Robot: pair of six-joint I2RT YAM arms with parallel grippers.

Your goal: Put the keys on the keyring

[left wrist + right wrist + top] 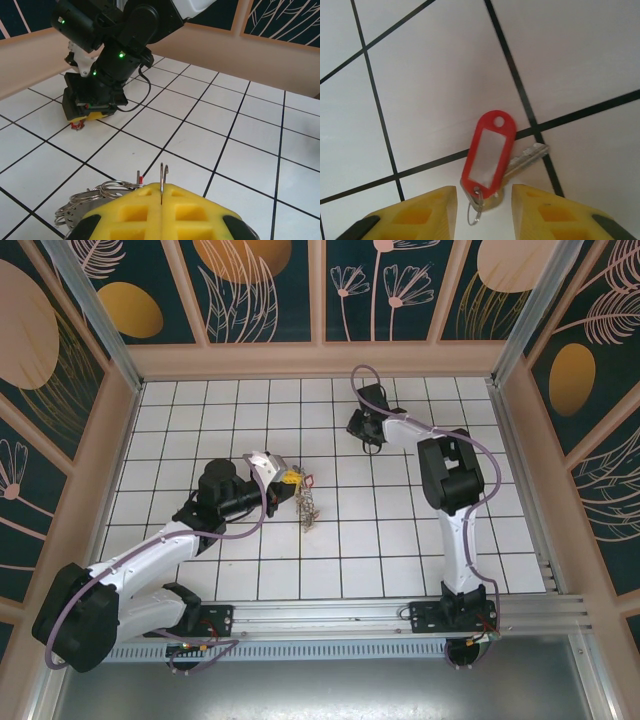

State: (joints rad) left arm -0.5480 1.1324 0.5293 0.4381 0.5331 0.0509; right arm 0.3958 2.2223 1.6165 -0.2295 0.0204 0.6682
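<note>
L gripper: top view puts it mid-table, left of centre, nose pointing right.
L pads: yellow, pressed together. L wrist view shows a thin upright wire of the keyring pinched in the seam between them.
Keyring, top view: hangs off the L gripper, and its bunch of small metal pieces trails down-right from the pads in mid-air.
Keyring, L wrist view: adds detail the top view can't, w/ stacked grey ring loops just left of the pads, low in frame.
R gripper: top view has it on the far side of the table, right of centre, nose down at the tiles, well apart from the L gripper.
R pads: yellow, partly open, nothing pinched (R wrist view).
Red-tag key: lies flat on a white tile across a dark grout line, near end in the gap between the R pads. Silver blade sticks out to the right of the tag; small split ring at the tag's near end.
Pad-to-key contact: can't tell.
Cross-view: too small to make out under the R gripper from the top. L wrist view catches the R gripper side-on, w/ a red speck on the tile at its base.
Table: white tiles, dark grout.
</note>
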